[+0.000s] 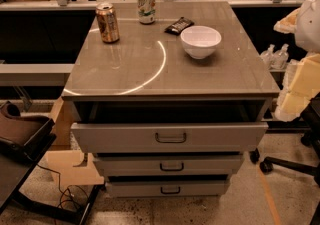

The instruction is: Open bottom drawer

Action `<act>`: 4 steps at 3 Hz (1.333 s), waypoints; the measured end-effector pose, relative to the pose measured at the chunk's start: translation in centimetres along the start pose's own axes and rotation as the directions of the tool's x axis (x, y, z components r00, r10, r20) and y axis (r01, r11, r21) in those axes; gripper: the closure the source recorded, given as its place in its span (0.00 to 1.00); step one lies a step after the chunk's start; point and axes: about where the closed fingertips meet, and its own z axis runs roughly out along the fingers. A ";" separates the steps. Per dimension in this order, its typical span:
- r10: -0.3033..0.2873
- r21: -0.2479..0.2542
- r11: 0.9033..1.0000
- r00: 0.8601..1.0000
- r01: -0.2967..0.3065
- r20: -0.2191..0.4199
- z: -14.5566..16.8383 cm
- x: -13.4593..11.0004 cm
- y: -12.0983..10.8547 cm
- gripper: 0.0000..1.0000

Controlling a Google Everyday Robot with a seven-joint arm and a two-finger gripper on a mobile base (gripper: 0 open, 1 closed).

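I have the bottom drawer low in view, the lowest and narrowest of three grey fronts, its small dark loop handle at the centre. Directly above it sits the middle drawer, and above that the tall top drawer, whose front juts furthest forward. The bottom drawer's front lies furthest back. High above it, the worktop carries a white bowl, two cans and a dark packet. The pincer is up and well to the right of the bottom drawer, a pale shape touching nothing I can see; whether it is parted or closed I cannot tell.
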 end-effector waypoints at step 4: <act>0.056 -0.065 0.996 0.991 -0.064 -0.119 8.1 9.9 9.1 0.00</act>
